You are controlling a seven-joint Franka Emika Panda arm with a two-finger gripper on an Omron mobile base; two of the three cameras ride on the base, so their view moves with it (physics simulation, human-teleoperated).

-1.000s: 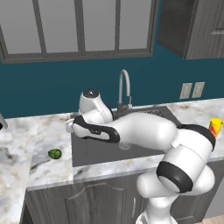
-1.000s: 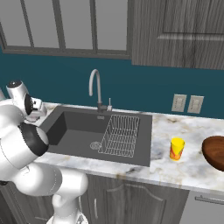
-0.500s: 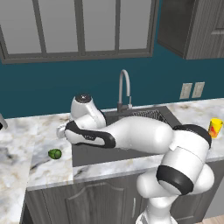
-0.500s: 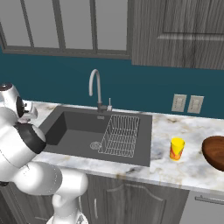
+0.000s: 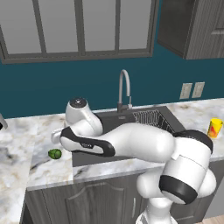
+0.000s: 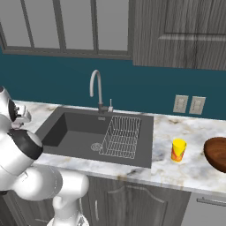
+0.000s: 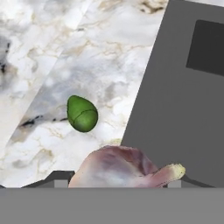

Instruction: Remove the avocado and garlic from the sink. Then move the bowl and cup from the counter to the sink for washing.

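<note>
Gripping garlic (image 7: 127, 168) in tool (image 7: 118, 177), avocado (image 7: 82, 113) on counter (image 7: 52, 65); no writing legible

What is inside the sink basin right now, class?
The sink holds a wire rack on one side and a round drain; no food shows. Its near-left corner is covered by the robot's arm, so that part is unseen.

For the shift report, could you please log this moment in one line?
avocado: on counter | garlic: held in claw over counter | cup, bowl: untouched

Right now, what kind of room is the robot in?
A kitchen, most likely: there's a dark sink with a curved faucet, a marble counter, and cabinets on the wall.
</note>
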